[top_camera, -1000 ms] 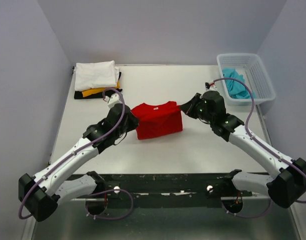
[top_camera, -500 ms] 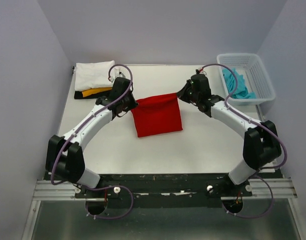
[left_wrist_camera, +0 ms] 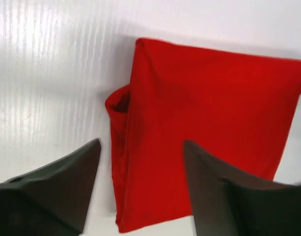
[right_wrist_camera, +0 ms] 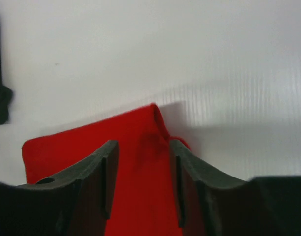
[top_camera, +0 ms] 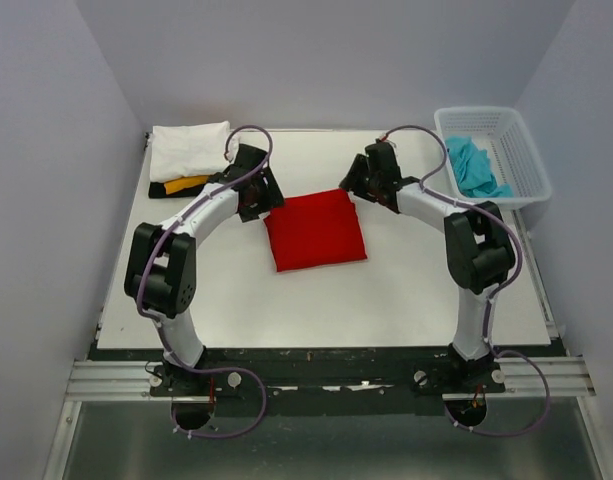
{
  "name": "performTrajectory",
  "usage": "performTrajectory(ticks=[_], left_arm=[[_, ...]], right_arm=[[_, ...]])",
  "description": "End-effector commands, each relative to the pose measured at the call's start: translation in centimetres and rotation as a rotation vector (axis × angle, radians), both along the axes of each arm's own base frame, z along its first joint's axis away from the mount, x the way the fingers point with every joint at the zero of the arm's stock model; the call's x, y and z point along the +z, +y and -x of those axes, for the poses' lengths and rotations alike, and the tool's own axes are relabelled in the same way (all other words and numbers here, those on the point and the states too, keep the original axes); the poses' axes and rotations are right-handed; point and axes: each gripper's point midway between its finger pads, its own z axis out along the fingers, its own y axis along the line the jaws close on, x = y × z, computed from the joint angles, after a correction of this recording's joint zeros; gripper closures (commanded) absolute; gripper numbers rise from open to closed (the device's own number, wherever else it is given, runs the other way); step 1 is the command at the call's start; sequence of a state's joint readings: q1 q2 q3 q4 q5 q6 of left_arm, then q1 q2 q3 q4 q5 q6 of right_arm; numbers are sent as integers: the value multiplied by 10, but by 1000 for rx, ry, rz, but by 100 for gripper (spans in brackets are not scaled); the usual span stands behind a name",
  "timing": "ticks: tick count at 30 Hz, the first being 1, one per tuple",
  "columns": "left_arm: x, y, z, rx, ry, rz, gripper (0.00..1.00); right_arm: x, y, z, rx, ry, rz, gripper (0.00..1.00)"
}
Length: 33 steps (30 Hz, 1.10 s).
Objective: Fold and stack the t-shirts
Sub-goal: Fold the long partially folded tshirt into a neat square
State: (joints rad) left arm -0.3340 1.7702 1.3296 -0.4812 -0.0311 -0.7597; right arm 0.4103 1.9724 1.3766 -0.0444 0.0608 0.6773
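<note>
Now | red t-shirt [top_camera: 315,230]: folded, likely soft, light, limp | left gripper [left_wrist_camera: 141,147]: wide, empty, shirt edge beneath | right gripper [right_wrist_camera: 142,145]: parted, empty, corner beneath | best pinched through all layers.

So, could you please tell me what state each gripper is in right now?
Left gripper: open, holding nothing, at the red shirt.
Right gripper: open, holding nothing, at the red shirt's far corner.

The folded bright red cloth t-shirt [top_camera: 315,229] looks soft, matt and faintly creased. The white bench [left_wrist_camera: 47,73] shows a smooth, finely ribbed sheen. The jaws of the left gripper [left_wrist_camera: 140,147] and right gripper [right_wrist_camera: 142,145] are dark matt plastic.
</note>
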Motion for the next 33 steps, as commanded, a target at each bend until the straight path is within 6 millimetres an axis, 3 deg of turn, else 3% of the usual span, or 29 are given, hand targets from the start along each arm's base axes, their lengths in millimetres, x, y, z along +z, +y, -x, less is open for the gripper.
performTrajectory(ticks=[1,2,4,9,14,18,24,30,33], left_arm=[[17,-2,-10,-29,-8,9,15],[21,-4,-11,-36,-18,24,5],[32,-16,-10,-74,-47,80,1],[42,-47,-2,-189,-95,229,1],[25,-73,6,-256,-55,295,1],[-3,-80,22,-270,6,296,1],[-60,-74,73,-264,127,303,1],[-85,-70,148,-294,184,261,1],[-95,-57,180,-270,197,198,1]], right_arm=[[16,4,-32,44,-53,-3,25],[17,4,-33,51,-47,3,12],[23,9,-30,80,-55,-12,0],[35,28,-5,187,-85,-140,0],[9,60,31,342,32,-334,0],[-18,58,52,323,98,-381,0],[-49,37,98,280,185,-357,0],[-63,18,168,240,234,-330,0],[-69,0,188,188,240,-296,0]])
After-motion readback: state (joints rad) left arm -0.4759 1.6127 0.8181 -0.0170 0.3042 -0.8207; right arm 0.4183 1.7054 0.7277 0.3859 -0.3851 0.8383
